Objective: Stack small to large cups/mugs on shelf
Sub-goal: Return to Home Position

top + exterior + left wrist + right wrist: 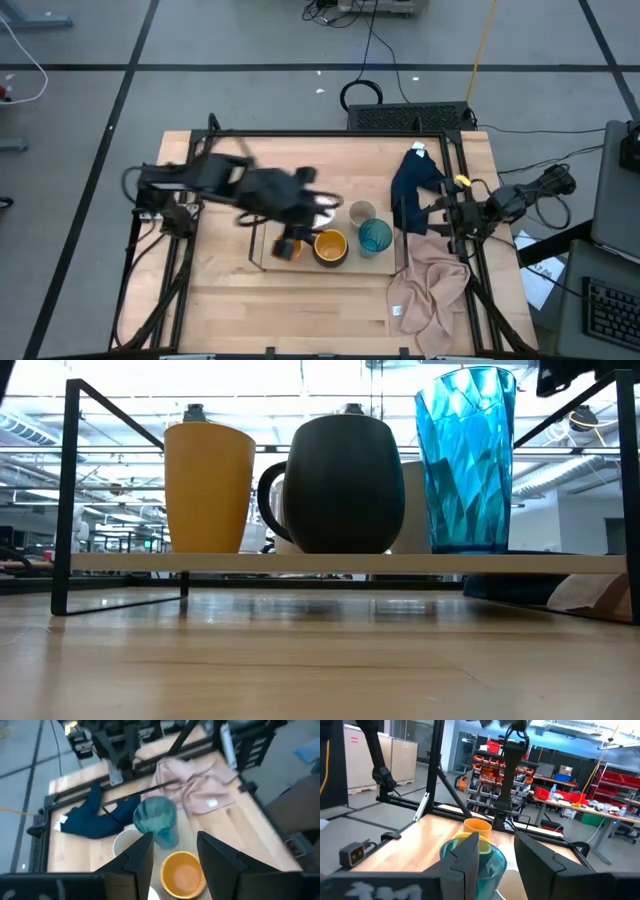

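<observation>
On the light-wood shelf [340,563] several cups stand upright on their bases in a row: an orange cup [208,488], a dark mug [345,485] with a yellow inside [182,872], and a tall teal cup [465,460]. A beige cup [362,212] stands just behind them. My left gripper [175,852] hangs open and empty above the dark mug, slanting down over the shelf [315,205]. My right gripper [495,855] is open and empty at the table's right edge [435,212], pointing level toward the teal cup [480,865].
A dark blue cloth [415,185] lies at the back right of the table. A pink cloth [430,285] lies at the front right, beside the shelf's right end. The shelf's black wire frame [70,490] rises at its ends. Bare tabletop [290,310] lies in front of the shelf.
</observation>
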